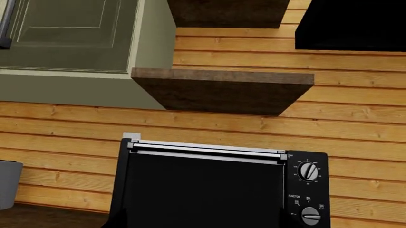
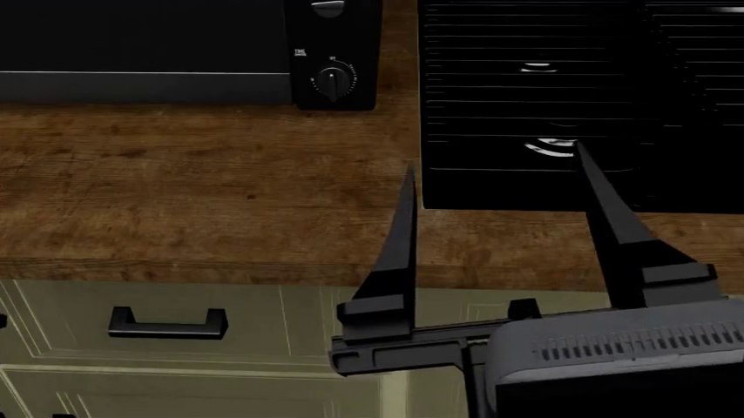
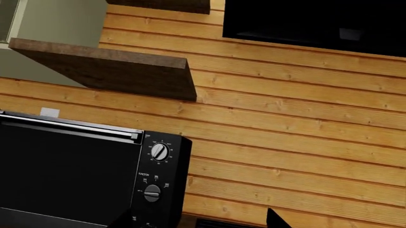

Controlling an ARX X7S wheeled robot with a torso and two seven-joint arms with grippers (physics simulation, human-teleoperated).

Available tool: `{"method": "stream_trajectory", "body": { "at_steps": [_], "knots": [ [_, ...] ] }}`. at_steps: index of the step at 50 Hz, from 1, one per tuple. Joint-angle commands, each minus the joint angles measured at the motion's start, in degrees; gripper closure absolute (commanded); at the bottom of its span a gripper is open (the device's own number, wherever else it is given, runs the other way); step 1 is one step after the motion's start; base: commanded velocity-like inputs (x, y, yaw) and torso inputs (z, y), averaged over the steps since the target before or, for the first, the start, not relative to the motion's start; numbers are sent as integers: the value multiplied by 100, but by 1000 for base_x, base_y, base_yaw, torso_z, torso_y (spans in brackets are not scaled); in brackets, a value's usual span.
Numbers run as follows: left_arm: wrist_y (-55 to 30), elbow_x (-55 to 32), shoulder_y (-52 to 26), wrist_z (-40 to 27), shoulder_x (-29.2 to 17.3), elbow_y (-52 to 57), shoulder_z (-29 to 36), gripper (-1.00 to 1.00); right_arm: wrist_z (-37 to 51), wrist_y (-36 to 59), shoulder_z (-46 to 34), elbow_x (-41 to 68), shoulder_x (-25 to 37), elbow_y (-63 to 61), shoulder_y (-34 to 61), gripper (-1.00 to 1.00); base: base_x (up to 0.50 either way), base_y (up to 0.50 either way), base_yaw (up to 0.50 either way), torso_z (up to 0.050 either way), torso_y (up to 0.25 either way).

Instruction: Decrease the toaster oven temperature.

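Observation:
The black toaster oven (image 1: pixel 203 190) stands on the wooden counter against a plank wall. It also shows in the right wrist view (image 3: pixel 70 175) and at the head view's top left (image 2: pixel 139 39). Its temperature dial (image 1: pixel 309 170), ringed by white marks, is the top knob on the side panel, seen too in the right wrist view (image 3: pixel 159 151). It is out of the head view. My right gripper (image 2: pixel 494 161) is open and empty over the counter's front, well short of the oven. My left gripper shows two dark fingertips (image 1: pixel 113 219), set wide apart.
A FUNCTION knob (image 1: pixel 311 215) and a TIME knob (image 2: pixel 334 83) sit below the dial. A black ribbed slatted panel (image 2: pixel 546 96) lies right of the oven. A wooden shelf (image 1: pixel 222 90) and a green cabinet (image 1: pixel 70 38) hang above. A drawer handle (image 2: pixel 169 322) is below the counter (image 2: pixel 174 174).

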Motion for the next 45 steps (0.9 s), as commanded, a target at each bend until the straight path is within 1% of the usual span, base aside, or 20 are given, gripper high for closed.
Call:
{"method": "stream_trajectory", "body": {
  "at_steps": [1, 8, 9, 11, 20, 28, 45],
  "knots": [
    [-214, -146, -70, -125, -93, 438, -10, -100, -102, 526, 28, -88, -108, -526, 239, -100, 0, 0, 0, 0, 0],
    [-186, -170, -71, -162, -122, 395, 1, -100, -57, 474, 30, -105, -112, -527, 237, -100, 0, 0, 0, 0, 0],
    [-207, -164, -63, -165, -143, 433, 22, -100, 5, 292, 100, -27, -112, -527, 169, -100, 0, 0, 0, 0, 0],
    [-188, -150, -80, -170, -158, 407, 44, -100, 27, 239, 87, -11, -108, -527, 135, -100, 0, 0, 0, 0, 0],
    [-159, -163, -124, -284, -239, 330, 176, -100, -60, 267, 78, -104, -105, -527, 129, -100, 0, 0, 0, 0, 0],
    [-83, -229, -60, -367, -307, 311, 160, -100, -76, 258, 31, -157, -107, -526, 100, -100, 0, 0, 0, 0, 0],
    [-7, -295, -30, -548, -444, 299, 267, -100, -116, 185, 150, -36, -113, -527, 32, -100, 0, 218, 0, 0, 0]
  ]
}}
